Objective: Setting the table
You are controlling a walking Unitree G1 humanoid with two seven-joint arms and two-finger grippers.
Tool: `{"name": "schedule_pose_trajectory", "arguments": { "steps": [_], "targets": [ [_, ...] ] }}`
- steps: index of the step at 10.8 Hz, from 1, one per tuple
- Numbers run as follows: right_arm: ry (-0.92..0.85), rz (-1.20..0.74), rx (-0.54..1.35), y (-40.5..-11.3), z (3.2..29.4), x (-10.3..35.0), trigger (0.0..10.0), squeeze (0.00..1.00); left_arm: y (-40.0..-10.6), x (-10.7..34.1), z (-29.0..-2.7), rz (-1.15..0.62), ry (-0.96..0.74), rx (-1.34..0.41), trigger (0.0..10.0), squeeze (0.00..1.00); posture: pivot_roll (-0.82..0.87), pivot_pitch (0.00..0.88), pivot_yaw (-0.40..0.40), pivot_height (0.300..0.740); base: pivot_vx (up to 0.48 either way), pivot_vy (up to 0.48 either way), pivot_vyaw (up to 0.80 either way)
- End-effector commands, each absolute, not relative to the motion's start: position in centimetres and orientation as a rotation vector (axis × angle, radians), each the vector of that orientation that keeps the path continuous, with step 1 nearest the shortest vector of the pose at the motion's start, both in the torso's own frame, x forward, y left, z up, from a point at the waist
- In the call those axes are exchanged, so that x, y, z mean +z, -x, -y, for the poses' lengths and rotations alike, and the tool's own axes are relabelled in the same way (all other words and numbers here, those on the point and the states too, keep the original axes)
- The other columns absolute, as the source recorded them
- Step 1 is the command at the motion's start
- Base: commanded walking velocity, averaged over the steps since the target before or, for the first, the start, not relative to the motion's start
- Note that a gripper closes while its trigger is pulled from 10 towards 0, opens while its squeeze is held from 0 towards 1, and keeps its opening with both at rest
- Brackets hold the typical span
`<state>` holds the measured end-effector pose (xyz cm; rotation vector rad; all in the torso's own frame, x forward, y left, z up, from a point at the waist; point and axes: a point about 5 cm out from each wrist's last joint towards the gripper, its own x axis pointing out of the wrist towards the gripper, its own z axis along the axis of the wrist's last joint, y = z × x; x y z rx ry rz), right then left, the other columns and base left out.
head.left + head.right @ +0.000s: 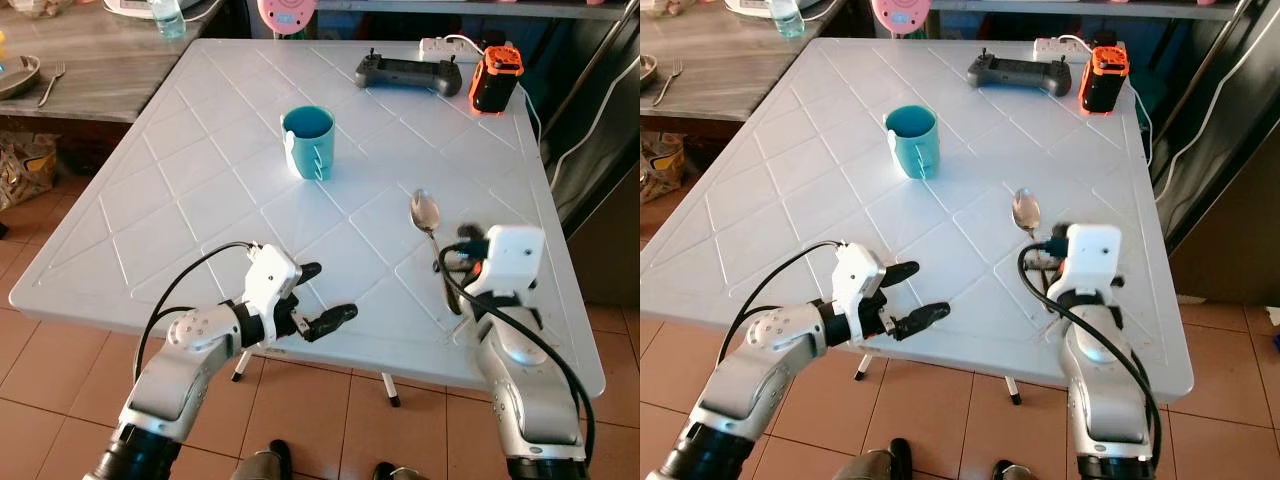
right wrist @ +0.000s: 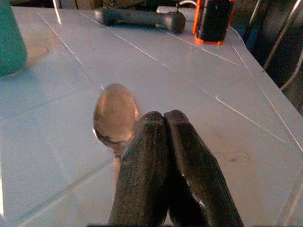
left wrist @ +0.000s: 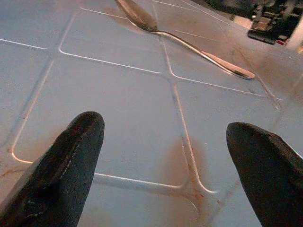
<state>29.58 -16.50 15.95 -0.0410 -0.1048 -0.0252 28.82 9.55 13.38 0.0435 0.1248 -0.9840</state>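
1. The big white plastic table (image 1: 200, 180) with a diamond pattern holds a teal cup (image 1: 309, 141) near its middle.
2. A shiny silver metal spoon (image 1: 425, 213) lies flat on the table, on the robot's right side. Its round bowl points away from the robot, toward the far edge, and its handle runs back toward the robot.
3. The right gripper (image 2: 165, 142) is in the air just to the right of the spoon's handle. Its two black fingers are pressed together. The thin handle is not pinched between them, and they do not rest on top of it.
4. The left gripper (image 1: 315, 297) hovers just above the near edge of the table. Its two black fingers (image 3: 71, 165) are spread wide and hold nothing. From its wrist camera the spoon lies farther off on the table.
5. At the far side of the table sit a black game-style controller (image 1: 408, 73), an orange and black box (image 1: 497, 78) and a white power strip (image 1: 445, 45). They are well apart from the spoon.
6. I think the step in hand is putting the spoon in its place, with the cup already set out.
7. The next move needs care. The right fingers need to get a fresh hold on the thin handle.
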Motion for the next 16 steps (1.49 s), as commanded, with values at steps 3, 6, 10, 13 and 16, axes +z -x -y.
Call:
{"name": "schedule_pose_trajectory", "arguments": {
  "steps": [3,6,10,13,16],
  "targets": [
    [0.021,0.104,0.032,-29.3,15.1,16.0,4.9,1.00,-29.0,13.4,-9.8,-0.114,-0.056,-0.959,10.0,0.00,0.12,0.169,0.068,0.740,0.000,0.000,0.00],
    [-0.023,0.045,-0.011,-29.7,14.2,15.4,10.0,1.00,-29.0,13.3,-9.7,-0.114,-0.056,-0.960,10.0,0.00,0.12,0.173,0.071,0.740,0.000,0.000,0.00],
    [-0.043,-0.061,-0.020,-29.6,14.0,14.2,10.0,1.00,-28.9,13.1,-9.5,-0.132,-0.059,-0.984,10.0,0.00,0.12,0.178,0.077,0.740,0.000,0.000,0.00],
    [-0.045,-0.094,-0.021,-29.9,14.1,13.7,10.0,1.00,-28.9,13.0,-9.3,-0.137,-0.057,-0.991,10.0,0.00,0.11,0.178,0.073,0.740,0.000,0.000,0.00],
    [-0.030,-0.119,-0.005,-31.0,14.1,13.6,10.0,1.00,-28.7,12.9,-9.2,-0.141,-0.047,-1.002,10.0,0.00,0.12,0.179,0.070,0.740,0.000,0.000,0.00]
  ]
}}
